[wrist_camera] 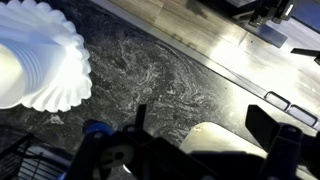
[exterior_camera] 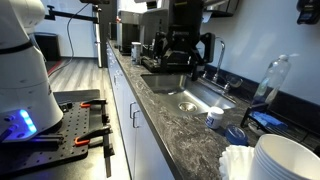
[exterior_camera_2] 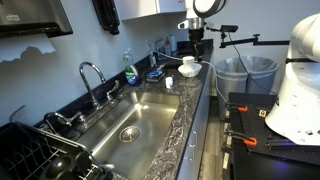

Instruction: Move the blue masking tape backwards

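The blue masking tape (exterior_camera: 237, 133) lies flat on the dark granite counter beside the small white cup (exterior_camera: 215, 117), near the sink's corner. In an exterior view the tape (exterior_camera_2: 155, 73) is at the far end of the counter by the cup (exterior_camera_2: 170, 80). My gripper (exterior_camera: 181, 60) hangs above the counter, clear of both, with its fingers spread and nothing between them. It also shows in an exterior view (exterior_camera_2: 195, 38), above the stack of white cups and coffee filters (exterior_camera_2: 189, 66). In the wrist view the open gripper (wrist_camera: 205, 125) frames a blurred pale shape. A blue patch (wrist_camera: 95, 128) shows at its left, mostly hidden.
The steel sink (exterior_camera_2: 140, 115) with its faucet (exterior_camera_2: 92, 75) is set into the counter. The stack of cups and coffee filters stands at the counter's end and shows in the wrist view (wrist_camera: 35, 55). A clear bottle (exterior_camera: 271, 78) and a green bottle (exterior_camera_2: 128, 70) stand by the wall.
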Controlling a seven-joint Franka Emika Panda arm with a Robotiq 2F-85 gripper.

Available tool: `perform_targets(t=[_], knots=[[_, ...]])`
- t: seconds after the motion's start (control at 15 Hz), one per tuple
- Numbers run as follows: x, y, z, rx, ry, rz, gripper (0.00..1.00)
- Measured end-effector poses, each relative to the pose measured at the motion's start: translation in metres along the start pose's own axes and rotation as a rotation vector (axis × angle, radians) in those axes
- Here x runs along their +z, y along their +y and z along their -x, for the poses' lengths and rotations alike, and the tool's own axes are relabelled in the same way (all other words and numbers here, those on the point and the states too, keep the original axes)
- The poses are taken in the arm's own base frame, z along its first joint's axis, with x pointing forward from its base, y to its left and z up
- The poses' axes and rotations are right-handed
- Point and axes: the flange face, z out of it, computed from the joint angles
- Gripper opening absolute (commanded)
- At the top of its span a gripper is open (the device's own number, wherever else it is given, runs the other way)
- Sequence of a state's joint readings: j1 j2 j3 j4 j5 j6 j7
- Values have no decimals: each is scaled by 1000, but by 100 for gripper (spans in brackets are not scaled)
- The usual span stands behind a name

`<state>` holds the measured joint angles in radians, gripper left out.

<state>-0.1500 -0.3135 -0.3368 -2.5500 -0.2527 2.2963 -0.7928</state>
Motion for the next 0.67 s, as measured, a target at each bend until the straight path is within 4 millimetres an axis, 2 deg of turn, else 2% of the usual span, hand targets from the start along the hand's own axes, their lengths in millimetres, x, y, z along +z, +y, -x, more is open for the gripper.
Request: perform_targets(t=[0.67], knots=[[8, 4, -6, -28, 8, 13, 100]])
